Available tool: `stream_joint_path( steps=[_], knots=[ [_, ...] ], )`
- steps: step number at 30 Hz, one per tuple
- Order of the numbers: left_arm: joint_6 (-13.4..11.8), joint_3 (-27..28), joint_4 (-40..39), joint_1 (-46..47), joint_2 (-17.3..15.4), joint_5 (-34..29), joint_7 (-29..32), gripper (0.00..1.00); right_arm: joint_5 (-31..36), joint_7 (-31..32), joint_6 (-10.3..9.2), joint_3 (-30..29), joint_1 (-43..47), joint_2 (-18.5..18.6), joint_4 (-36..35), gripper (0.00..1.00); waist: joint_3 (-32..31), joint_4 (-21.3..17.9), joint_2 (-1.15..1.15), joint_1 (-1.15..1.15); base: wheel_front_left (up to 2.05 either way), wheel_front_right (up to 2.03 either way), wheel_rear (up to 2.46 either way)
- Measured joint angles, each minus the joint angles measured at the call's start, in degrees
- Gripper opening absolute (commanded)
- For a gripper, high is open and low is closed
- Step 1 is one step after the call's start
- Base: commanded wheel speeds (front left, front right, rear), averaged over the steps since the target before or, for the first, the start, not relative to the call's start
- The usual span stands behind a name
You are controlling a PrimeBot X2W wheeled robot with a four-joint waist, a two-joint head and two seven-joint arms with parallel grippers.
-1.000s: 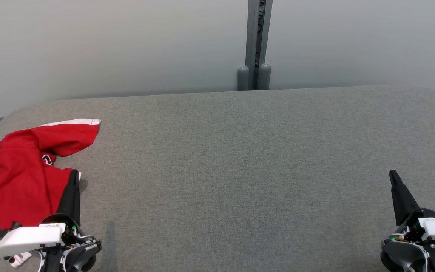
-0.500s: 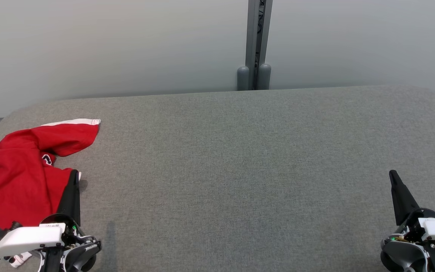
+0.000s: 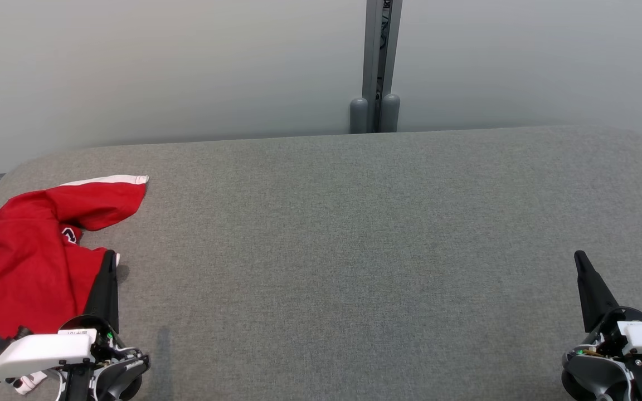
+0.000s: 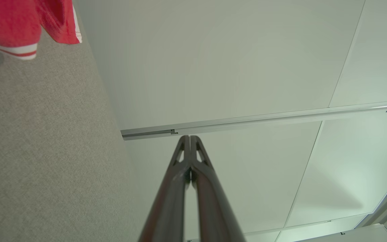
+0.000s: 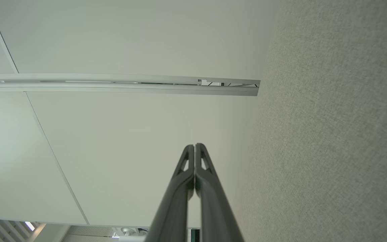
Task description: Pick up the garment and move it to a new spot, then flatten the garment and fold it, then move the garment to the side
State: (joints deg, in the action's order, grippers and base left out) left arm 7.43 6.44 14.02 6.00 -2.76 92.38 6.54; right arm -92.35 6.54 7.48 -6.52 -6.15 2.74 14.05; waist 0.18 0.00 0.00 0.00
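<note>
Head view: rumpled red garment (image 3: 17,267) on woven grey table (image 3: 343,250).

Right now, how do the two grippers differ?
The left gripper is by the red garment's edge; the right gripper is far from it, over the bare grey table. The left gripper points almost straight up the head view; the right gripper leans leftward. Both are shut and hold nothing.
</note>
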Motion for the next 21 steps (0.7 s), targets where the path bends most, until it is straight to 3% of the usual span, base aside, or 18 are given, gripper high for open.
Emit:
stream_joint_path(
  steps=[21],
  knots=[
    [0.0,0.0,0.0,0.0,0.0,0.0,0.0,0.0,0.0,0.0,0.0,0.0,0.0,0.0,0.0,0.0,0.0,0.0,0.0,0.0,0.0,0.0,0.0]
  ],
)
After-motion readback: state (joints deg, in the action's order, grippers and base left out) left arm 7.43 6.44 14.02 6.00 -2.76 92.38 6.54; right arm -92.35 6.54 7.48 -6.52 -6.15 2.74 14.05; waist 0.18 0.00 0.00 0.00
